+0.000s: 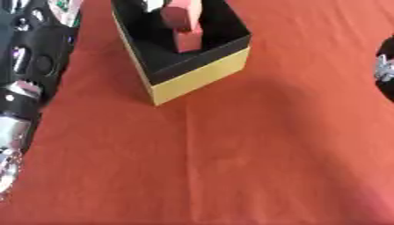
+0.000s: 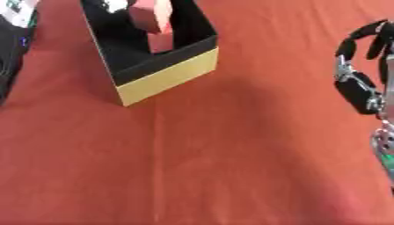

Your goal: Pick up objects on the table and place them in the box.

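While right hand [image 2: 362, 66] hangs curled, empty | left hand's fingers unreadable | box [image 1: 202, 72] holds pink blocks [image 1: 183, 26]

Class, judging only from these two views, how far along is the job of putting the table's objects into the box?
Done: a pink block already sits inside the black and yellow box. In hand: nothing visible; the right robot hand hangs at the right edge with curled fingers, holding nothing, and only part of the left hand shows. Left: no loose object shows on the red cloth, so the job looks nearly finished.
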Available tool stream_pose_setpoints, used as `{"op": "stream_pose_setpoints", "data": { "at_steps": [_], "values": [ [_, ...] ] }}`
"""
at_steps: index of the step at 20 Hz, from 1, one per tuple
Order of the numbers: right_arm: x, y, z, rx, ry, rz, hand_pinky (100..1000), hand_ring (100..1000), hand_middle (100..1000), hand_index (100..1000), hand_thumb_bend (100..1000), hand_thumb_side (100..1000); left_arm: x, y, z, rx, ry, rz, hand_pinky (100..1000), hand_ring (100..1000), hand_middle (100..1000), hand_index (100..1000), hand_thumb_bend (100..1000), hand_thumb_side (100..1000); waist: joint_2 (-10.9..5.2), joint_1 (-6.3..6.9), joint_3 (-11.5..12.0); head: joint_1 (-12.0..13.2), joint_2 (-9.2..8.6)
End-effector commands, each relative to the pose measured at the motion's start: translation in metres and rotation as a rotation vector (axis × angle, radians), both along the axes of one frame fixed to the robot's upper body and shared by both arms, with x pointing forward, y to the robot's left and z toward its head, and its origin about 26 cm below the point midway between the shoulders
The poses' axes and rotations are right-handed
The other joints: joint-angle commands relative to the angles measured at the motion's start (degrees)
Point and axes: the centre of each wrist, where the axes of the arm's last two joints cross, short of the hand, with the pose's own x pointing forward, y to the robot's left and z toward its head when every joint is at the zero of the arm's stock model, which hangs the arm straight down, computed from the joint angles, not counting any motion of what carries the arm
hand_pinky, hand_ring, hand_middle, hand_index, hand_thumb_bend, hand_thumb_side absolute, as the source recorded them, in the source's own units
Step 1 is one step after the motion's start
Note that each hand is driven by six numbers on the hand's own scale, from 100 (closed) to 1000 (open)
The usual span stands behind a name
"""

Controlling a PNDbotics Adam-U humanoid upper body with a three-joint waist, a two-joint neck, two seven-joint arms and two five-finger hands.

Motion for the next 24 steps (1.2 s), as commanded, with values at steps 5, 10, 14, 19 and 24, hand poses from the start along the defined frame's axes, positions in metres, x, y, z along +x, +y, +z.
{"op": "stream_pose_setpoints", "data": {
  "at_steps": [5, 10, 14, 19, 24],
  "values": [
    [-0.003, -0.004, 0.006, -0.013, -0.017, -0.012, 106, 153, 283, 512, 100, 100, -0.009, 0.037, 0.036, -0.049, -0.062, 0.059, 718, 894, 919, 962, 168, 231, -1.62, 0.17, 0.83, -0.9, 0.29],
    [-0.004, -0.005, 0.004, -0.016, -0.013, -0.023, 106, 153, 283, 512, 100, 100, -0.009, 0.078, 0.042, -0.019, -0.055, 0.184, 731, 903, 910, 952, 324, 124, -1.85, 0.13, 1.36, -1.39, 0.29],
    [-0.004, -0.006, 0.004, -0.018, -0.011, -0.026, 105, 152, 283, 513, 100, 100, -0.006, 0.109, 0.041, 0.045, -0.03, 0.296, 745, 914, 912, 952, 465, 186, -1.86, 0.01, 1.66, -1.49, 0.29],
    [-0.005, -0.006, 0.003, -0.016, -0.01, -0.029, 104, 151, 283, 513, 100, 100, 0.0, 0.138, 0.03, 0.1, 0.014, 0.413, 735, 904, 906, 945, 479, 232, -1.66, -0.13, 1.87, -1.1, 0.29],
    [-0.004, -0.005, 0.003, -0.013, -0.011, -0.029, 104, 150, 282, 513, 100, 100, 0.008, 0.155, 0.015, 0.096, 0.062, 0.502, 733, 901, 895, 936, 462, 242, -1.42, -0.31, 1.76, 0.22, 0.29]
  ]
}}
